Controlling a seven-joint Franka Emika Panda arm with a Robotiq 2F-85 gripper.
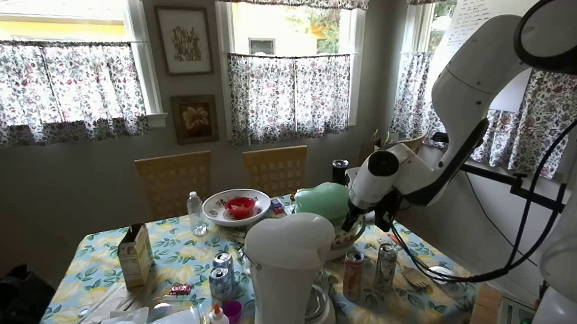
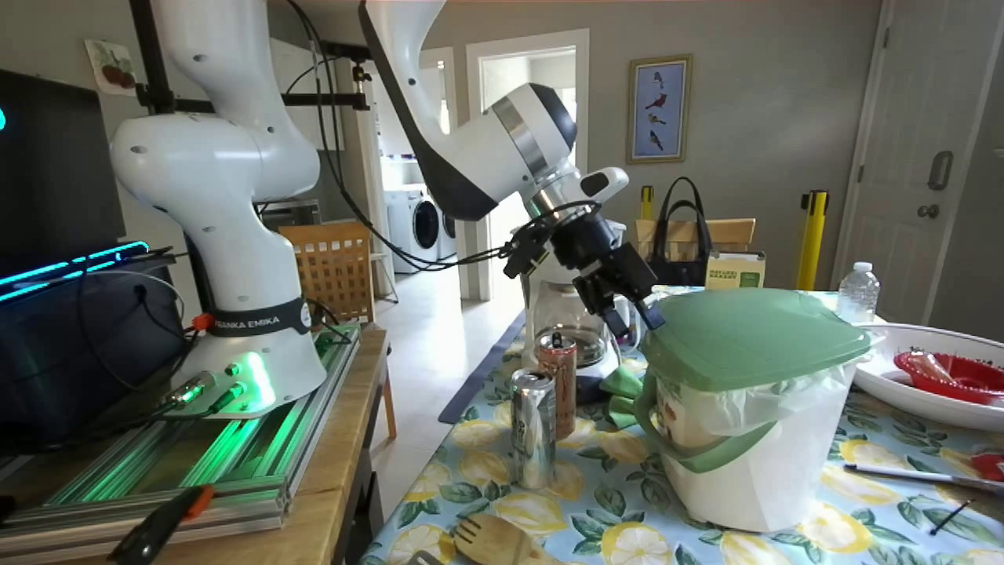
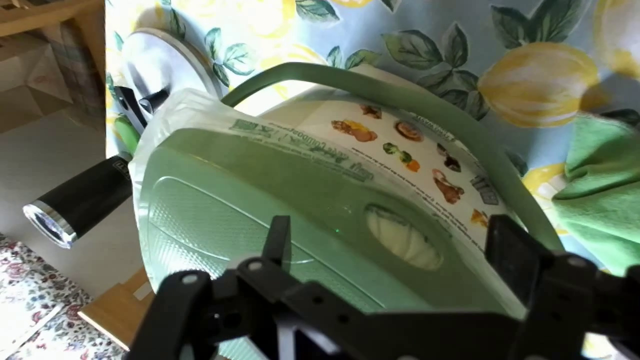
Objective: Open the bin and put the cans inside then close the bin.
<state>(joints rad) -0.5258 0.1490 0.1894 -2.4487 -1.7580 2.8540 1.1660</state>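
Bin: off-white plastic pail, smooth, tapering to its base, upright on lemon-print tablecloth. Green handle hangs in a curve against its side. Lid is mint green, gently domed, with a finely dimpled panel and an oval cut-out showing pale, creased material. Lid sits down on the rim; thin crinkled liner bunches out beneath. Bin's contents hidden.

Gripper: black, blocky, fingers spread wide over the lid, grasping nothing. Cannot tell whether a tip touches it.

Cans, all upright metal cylinders: a reddish can and a silver patterned can stand near the bin in both exterior views. Blue-and-silver pair stands beside the white appliance, in an exterior view.

Other containers: broad white dish, patterned inside, holds a red bowl with a pale piece in it. Clear plastic bottle stands just beside the dish. Card carton has its top open, interior too dark to read.
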